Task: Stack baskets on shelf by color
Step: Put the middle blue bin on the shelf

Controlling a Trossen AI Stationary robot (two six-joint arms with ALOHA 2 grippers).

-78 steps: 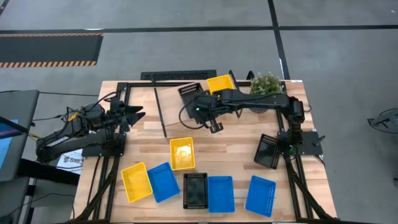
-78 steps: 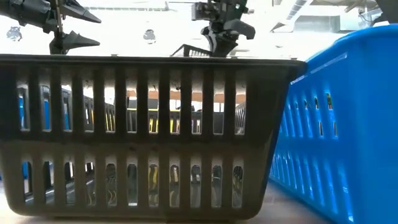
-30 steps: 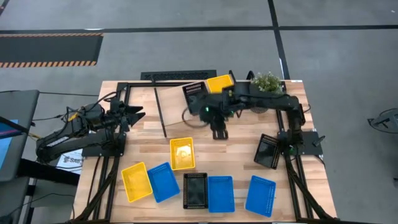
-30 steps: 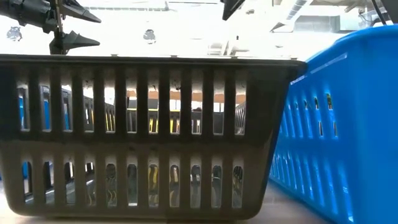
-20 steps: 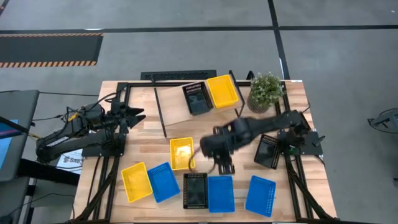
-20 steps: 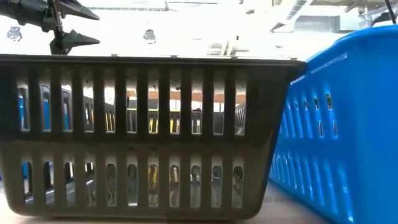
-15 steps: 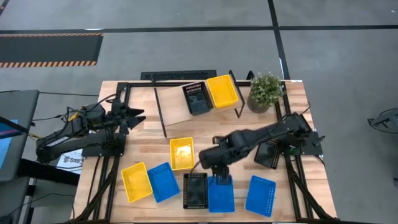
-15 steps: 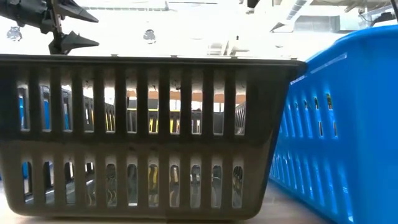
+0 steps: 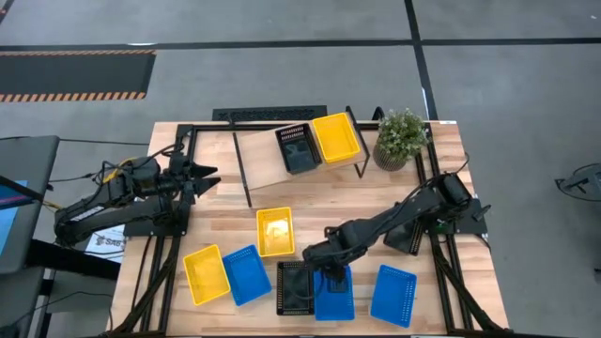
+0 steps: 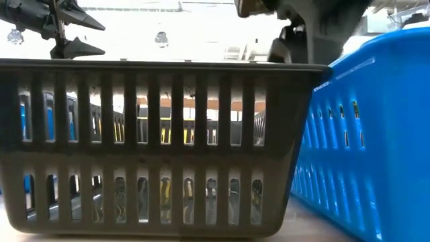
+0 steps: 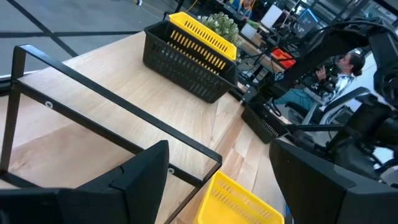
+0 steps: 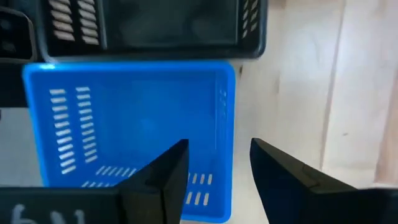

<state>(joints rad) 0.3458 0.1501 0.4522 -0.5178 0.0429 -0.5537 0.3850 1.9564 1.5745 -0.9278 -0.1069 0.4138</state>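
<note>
On the shelf (image 9: 268, 160) at the far side a black basket (image 9: 298, 147) and a yellow basket (image 9: 336, 138) stand side by side. On the table lie two yellow baskets (image 9: 275, 232) (image 9: 206, 274), three blue ones (image 9: 246, 274) (image 9: 333, 293) (image 9: 392, 295) and two black ones (image 9: 296, 286) (image 9: 406, 228). My right gripper (image 12: 217, 168) is open over the middle blue basket (image 12: 137, 124). Its fingers stand on either side of the far short wall (image 12: 230, 118), and no touch shows. My left gripper (image 9: 202, 174) waits open at the table's left.
A potted plant (image 9: 401, 136) stands at the far right beside the shelf. The black basket (image 10: 161, 141) and a blue one (image 10: 376, 134) stand close before the low camera. People and desks show in the room beyond the table (image 11: 339, 68).
My right gripper has swung from just in front of the shelf toward the table's near edge and come down over the middle blue basket. The black basket that it held tilted at the shelf now stands flat there; the other baskets have stayed where they were.
</note>
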